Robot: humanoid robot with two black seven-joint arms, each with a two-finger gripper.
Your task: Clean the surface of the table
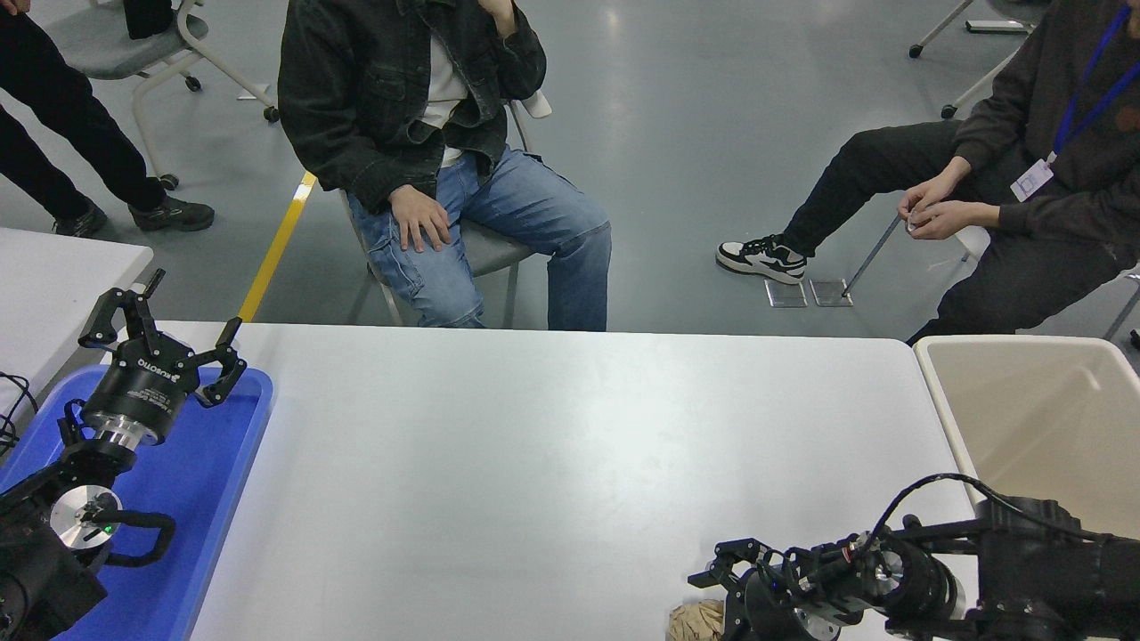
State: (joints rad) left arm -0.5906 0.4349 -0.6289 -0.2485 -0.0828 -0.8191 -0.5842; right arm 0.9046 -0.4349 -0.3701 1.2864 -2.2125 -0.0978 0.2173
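The table surface [552, 463] is a wide, matte white-grey top with rounded corners. A crumpled brown wad of paper [696, 621] lies on it at the front edge, cut off by the picture's bottom. My right gripper [728, 598] comes in from the lower right and hangs low right beside the wad, on its right. Its body hides how it stands to the wad. My left gripper [162, 331] is parked at the lower left, open and empty, above a blue tray [209, 481].
A beige bin [1042, 418] stands against the table's right end. A smaller white table [53, 276] is at the left edge. Two people sit on chairs beyond the far side, and a third person's legs show at the top left.
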